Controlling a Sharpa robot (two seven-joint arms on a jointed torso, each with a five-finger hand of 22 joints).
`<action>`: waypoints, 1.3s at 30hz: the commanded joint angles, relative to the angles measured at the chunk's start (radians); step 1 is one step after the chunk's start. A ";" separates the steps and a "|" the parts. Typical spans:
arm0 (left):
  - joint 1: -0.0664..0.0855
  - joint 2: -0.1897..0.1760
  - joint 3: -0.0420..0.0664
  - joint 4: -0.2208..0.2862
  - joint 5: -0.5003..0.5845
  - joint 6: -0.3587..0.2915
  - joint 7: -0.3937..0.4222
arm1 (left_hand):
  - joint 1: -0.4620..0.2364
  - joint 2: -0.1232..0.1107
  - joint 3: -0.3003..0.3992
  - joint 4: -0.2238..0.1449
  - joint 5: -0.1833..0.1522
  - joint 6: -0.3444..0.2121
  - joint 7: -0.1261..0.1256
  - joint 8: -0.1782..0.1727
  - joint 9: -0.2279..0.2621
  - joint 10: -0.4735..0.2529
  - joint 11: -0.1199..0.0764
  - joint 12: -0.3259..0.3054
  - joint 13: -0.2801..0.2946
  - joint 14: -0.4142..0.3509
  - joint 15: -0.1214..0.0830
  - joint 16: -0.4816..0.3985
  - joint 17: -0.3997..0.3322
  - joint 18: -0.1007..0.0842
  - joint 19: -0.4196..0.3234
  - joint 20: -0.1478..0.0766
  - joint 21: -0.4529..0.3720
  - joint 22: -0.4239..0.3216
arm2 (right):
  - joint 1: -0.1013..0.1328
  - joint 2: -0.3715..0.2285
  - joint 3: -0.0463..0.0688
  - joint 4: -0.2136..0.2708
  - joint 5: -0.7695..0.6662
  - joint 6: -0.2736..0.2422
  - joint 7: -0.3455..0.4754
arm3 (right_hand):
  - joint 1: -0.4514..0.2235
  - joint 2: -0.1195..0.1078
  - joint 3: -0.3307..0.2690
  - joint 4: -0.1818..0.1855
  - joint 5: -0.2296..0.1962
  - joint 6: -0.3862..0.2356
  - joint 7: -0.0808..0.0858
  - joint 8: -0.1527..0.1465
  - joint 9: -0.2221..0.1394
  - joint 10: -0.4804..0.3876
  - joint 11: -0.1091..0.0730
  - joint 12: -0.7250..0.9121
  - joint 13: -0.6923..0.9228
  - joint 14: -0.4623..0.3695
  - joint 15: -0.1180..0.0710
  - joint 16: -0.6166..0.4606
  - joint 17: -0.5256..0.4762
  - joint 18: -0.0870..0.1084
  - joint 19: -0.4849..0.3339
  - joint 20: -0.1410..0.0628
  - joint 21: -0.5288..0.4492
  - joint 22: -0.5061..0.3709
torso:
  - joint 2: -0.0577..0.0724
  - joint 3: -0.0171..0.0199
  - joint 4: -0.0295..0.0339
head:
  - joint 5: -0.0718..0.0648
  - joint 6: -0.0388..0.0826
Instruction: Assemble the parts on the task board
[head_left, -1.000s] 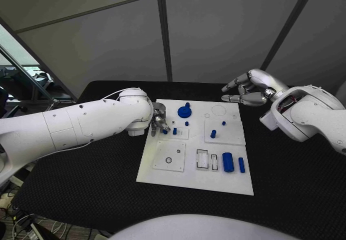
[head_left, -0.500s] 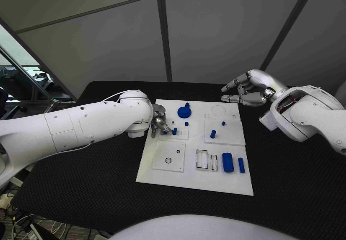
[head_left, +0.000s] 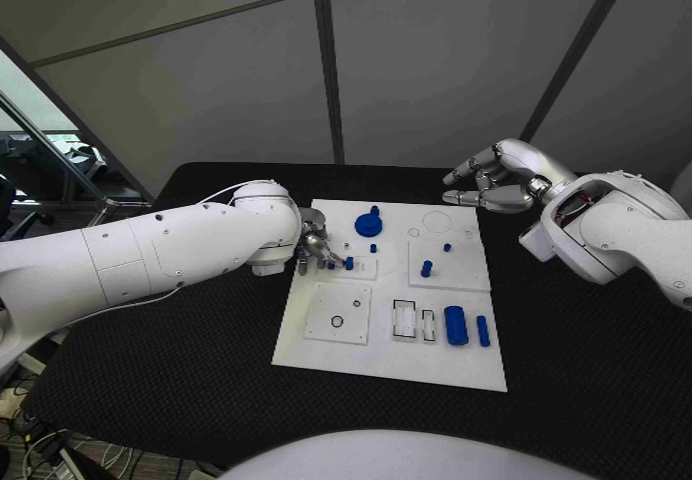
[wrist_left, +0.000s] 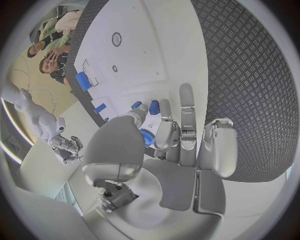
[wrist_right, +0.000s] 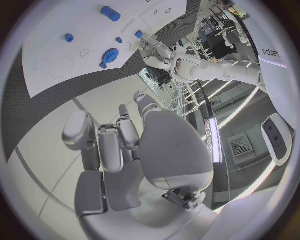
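**Left hand working at a small blue part on the board's left edge**

Nearest, two blue cylinders (head_left: 466, 325) lie at the task board (head_left: 378, 355)'s near right. Midway, the left hand (head_left: 315, 246) holds its fingers over a small blue part (wrist_left: 147, 137) at the board's left edge. Farther off, the right hand (head_left: 495, 180) hovers beyond the far right corner, fingers curled, empty. No legible writing on the board.

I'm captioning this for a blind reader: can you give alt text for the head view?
The left hand reaches small blue parts at the left edge of a white task board on a black table; the right hand hovers beyond its far corner.
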 joint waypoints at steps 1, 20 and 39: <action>0.001 -0.004 0.008 0.004 0.003 -0.029 0.003 | 0.009 0.007 -0.010 0.002 0.004 0.003 0.002 -0.006 -0.001 -0.004 0.003 0.001 -0.002 0.007 -0.002 -0.006 0.002 0.008 0.005 -0.003 -0.001 0.106 | 0.002 0.000 0.001 0.001 -0.002 -0.001 0.006 | -0.010 0.001 0.001 0.007 0.004 0.005 0.000 -0.005 0.001 -0.006 0.002 -0.005 -0.001 0.049 -0.007 -0.006 0.023 0.010 -0.004 0.002 -0.003 -0.001 | 0.000 0.0000 -0.0001 | -0.001 0.001; 0.003 -0.027 0.086 0.021 0.008 -0.227 0.119 | 0.083 0.017 -0.196 0.057 0.006 -0.155 0.071 -0.070 -0.041 -0.311 0.066 -0.307 -0.362 -0.096 0.044 -0.027 -0.020 0.084 -0.240 0.031 -0.308 -0.191 | 0.002 -0.010 0.001 0.000 -0.006 -0.003 -0.002 | -0.011 0.002 0.000 0.009 0.007 0.003 0.000 -0.006 0.000 -0.010 0.002 -0.010 -0.006 0.047 -0.007 -0.012 0.014 0.013 -0.011 0.002 -0.012 -0.013 | 0.000 0.0021 0.0015 | -0.003 0.007; 0.004 0.075 -0.031 -0.043 -0.196 -0.417 0.512 | 0.487 -0.030 -0.095 -0.042 0.006 -0.156 0.112 -0.227 -0.272 -0.591 0.121 -0.643 -0.761 -0.226 0.090 0.036 -0.140 0.145 -0.466 0.084 -0.665 -0.472 | 0.002 0.001 0.001 0.001 -0.021 0.001 -0.012 | 0.003 0.001 0.006 0.012 0.058 0.001 0.000 -0.007 0.000 -0.024 0.002 -0.024 -0.018 0.044 -0.007 -0.021 0.006 0.014 -0.016 0.001 -0.021 -0.022 | 0.005 0.0011 -0.0033 | -0.025 0.025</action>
